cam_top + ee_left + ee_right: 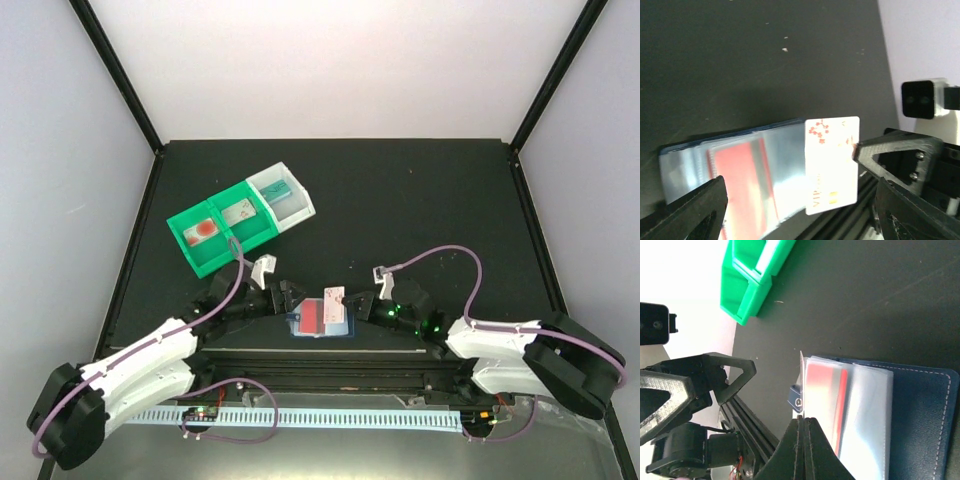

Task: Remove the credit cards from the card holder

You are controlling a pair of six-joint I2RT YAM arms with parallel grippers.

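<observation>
1. Though the overhead view leaves its fingers unclear, the left wrist view shows the left gripper [800, 192] spread wide, 1 finger either side of the card holder [685, 155].
2. The holder lies on the table [420, 200] between both grippers, a red card [740, 170] inside.
3. A pale card [832, 165] is out of the holder, pinched by the right gripper [802, 422], whose own view shows it edge-on.

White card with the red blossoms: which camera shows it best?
The left wrist view: the white card faces the camera, blossoms and VIP lettering readable, fully out of the card holder. The top view shows only a small pale rectangle; the right wrist view sees just its thin edge.
</observation>
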